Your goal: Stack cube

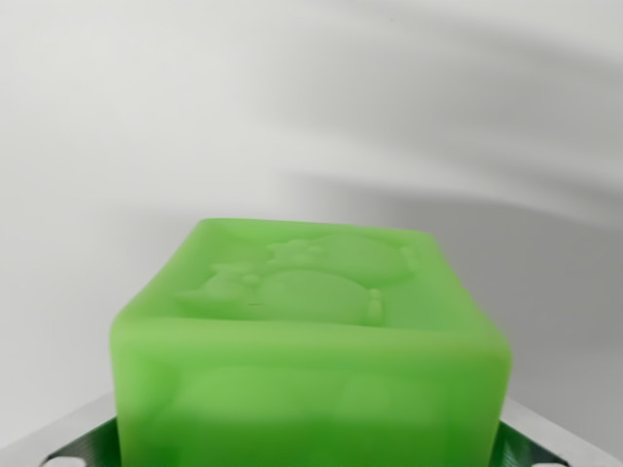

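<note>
Gripper (311,452) clamped on green cube (311,360), judging by metal fingers (78,449) pressed against its lower corners. Cube filling the lower centre of the frame, embossed face up, likely held level for stacking. Only pale blurred surface (146,126) beyond; no second cube visible.

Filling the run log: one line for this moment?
view: wrist | green cube fills lower frame, embossed top | claw pads flank it | other cube: unseen
</note>
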Robot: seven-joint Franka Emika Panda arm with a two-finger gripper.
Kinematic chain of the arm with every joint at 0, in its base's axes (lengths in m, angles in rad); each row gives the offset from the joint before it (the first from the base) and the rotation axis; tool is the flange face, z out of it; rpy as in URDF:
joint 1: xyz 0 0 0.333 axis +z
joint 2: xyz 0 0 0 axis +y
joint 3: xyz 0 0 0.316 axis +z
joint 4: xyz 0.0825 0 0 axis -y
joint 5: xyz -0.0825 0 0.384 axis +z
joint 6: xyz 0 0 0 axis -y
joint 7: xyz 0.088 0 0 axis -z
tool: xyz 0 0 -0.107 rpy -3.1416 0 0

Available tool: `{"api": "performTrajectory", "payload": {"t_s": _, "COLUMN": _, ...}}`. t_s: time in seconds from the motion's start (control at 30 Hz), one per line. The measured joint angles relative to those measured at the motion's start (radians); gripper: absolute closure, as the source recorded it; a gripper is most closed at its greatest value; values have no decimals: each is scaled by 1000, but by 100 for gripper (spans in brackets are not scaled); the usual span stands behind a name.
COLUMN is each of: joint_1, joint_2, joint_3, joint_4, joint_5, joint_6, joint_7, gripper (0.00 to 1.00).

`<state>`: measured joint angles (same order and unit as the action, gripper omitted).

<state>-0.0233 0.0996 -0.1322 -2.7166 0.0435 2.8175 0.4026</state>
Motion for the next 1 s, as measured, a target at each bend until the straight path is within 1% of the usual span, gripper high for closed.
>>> {"api": "performTrajectory", "payload": {"t_s": 0.63, "joint_1": 79, "joint_2": -18, "joint_3": 10, "joint_4": -5, "joint_5": -11, "joint_6": -12, "joint_7": 176, "gripper": 100}}
{"api": "performTrajectory", "payload": {"t_s": 1.0, "joint_1": 122, "joint_2": -25, "joint_3": 19, "joint_4": -5, "joint_5": -15, "joint_6": -20, "joint_7": 277, "gripper": 100}}
